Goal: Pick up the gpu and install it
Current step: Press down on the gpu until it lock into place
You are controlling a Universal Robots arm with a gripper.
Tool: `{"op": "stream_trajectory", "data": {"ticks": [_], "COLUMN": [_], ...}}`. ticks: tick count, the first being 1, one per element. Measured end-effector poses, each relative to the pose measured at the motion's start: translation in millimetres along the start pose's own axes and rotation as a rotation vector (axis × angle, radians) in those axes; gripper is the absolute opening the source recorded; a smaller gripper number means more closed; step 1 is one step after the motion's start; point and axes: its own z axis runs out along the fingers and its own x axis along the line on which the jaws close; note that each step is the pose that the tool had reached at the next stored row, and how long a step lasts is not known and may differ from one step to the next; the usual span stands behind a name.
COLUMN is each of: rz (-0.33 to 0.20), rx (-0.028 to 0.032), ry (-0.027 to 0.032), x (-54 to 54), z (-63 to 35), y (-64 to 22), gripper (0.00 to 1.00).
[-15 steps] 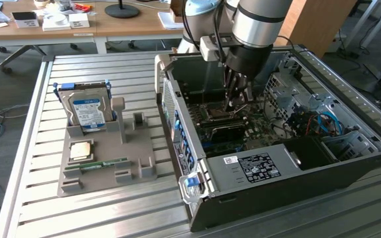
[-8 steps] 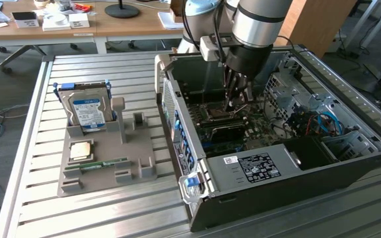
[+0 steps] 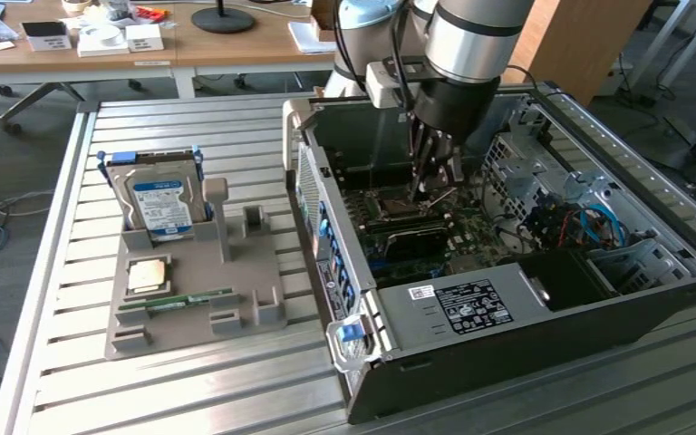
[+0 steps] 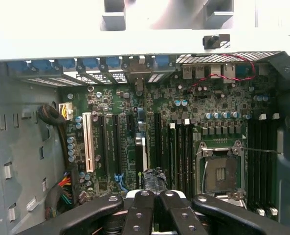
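Note:
The open PC case (image 3: 529,317) lies on its side, and my arm reaches down into it. The gpu (image 3: 415,239) stands on edge on the motherboard, its dark face showing in the exterior view. In the wrist view the gpu (image 4: 141,155) is a thin strip seen edge-on among the expansion slots. My gripper (image 3: 435,194) hangs just above the card with its fingers shut. In the wrist view, my gripper (image 4: 153,178) has its tips together at the card's near end. Whether they touch it I cannot tell, but they do not pinch it.
On the slatted metal table, at the exterior view's left, a grey holder tray (image 3: 221,267) carries a hard drive (image 3: 160,204), a square chip (image 3: 148,274) and a green memory stick (image 3: 178,301). The bare CPU socket (image 4: 222,172) sits beside the memory slots. Desks stand behind the table.

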Motion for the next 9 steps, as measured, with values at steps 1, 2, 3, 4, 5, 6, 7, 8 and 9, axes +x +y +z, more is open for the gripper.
{"op": "stream_trajectory", "data": {"ticks": [1, 2, 3, 4, 5, 6, 7, 8, 9], "rz": [0.0, 0.0, 0.0, 0.0, 0.0, 0.0, 0.0, 0.0, 0.0], "rx": [0.0, 0.0, 0.0, 0.0, 0.0, 0.0, 0.0, 0.0, 0.0], "ry": [0.0, -0.0001, 0.0, 0.0001, 0.0, 0.0001, 0.0001, 0.0001, 0.0001], "x": [0.0, 0.0, 0.0, 0.0, 0.0, 0.0, 0.0, 0.0, 0.0], "z": [0.0, 0.0, 0.0, 0.0, 0.0, 0.0, 0.0, 0.0, 0.0], "y": [0.0, 0.0, 0.0, 0.0, 0.0, 0.0, 0.0, 0.0, 0.0], "gripper": [0.11, 0.11, 0.11, 0.11, 0.11, 0.11, 0.11, 0.11, 0.11]}}
